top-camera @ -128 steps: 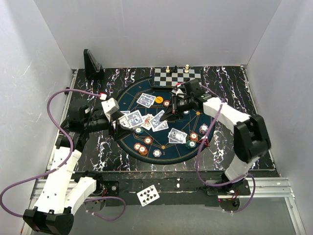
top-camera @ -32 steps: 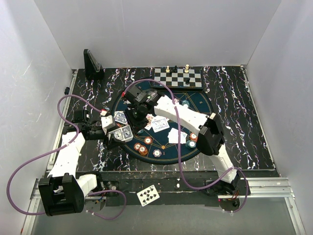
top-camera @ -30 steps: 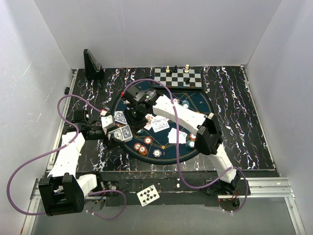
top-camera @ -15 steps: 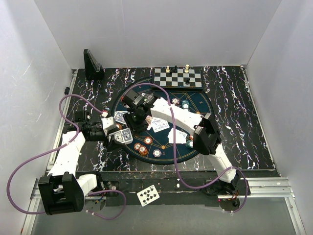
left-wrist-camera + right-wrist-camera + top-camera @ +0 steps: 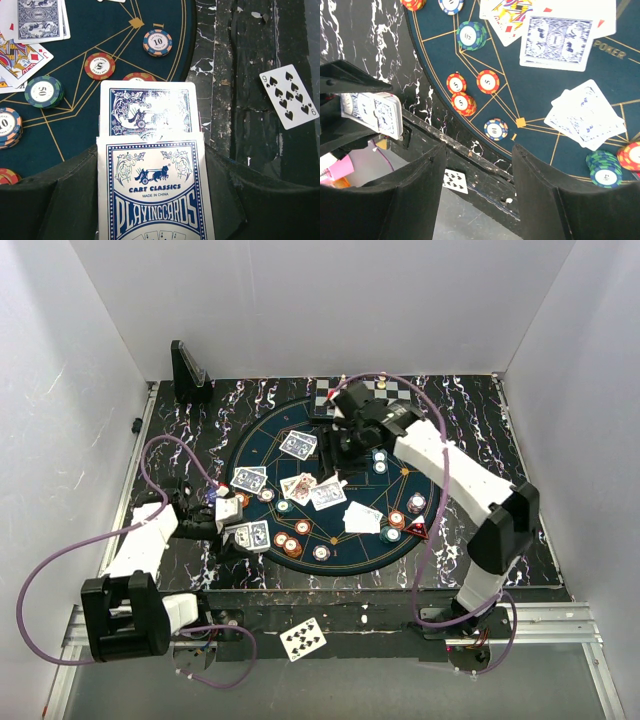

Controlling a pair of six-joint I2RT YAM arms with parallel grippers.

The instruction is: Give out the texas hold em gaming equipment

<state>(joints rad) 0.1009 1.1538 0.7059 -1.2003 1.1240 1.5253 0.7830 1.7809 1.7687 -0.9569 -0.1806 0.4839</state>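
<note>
The left gripper (image 5: 150, 220) pinches the deck (image 5: 152, 185), top card jutting forward past its fingers. The right gripper (image 5: 477, 190) is spread and empty, well apart above the mat (image 5: 262, 435). Best approach square, pinching only that jutting card.

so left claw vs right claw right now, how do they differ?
The left claw is shut on a deck of cards; the right claw is open and holds nothing. The left claw sits at the mat's near-left edge; the right claw is over its far side, near the chessboard. Both have black fingers.
</note>
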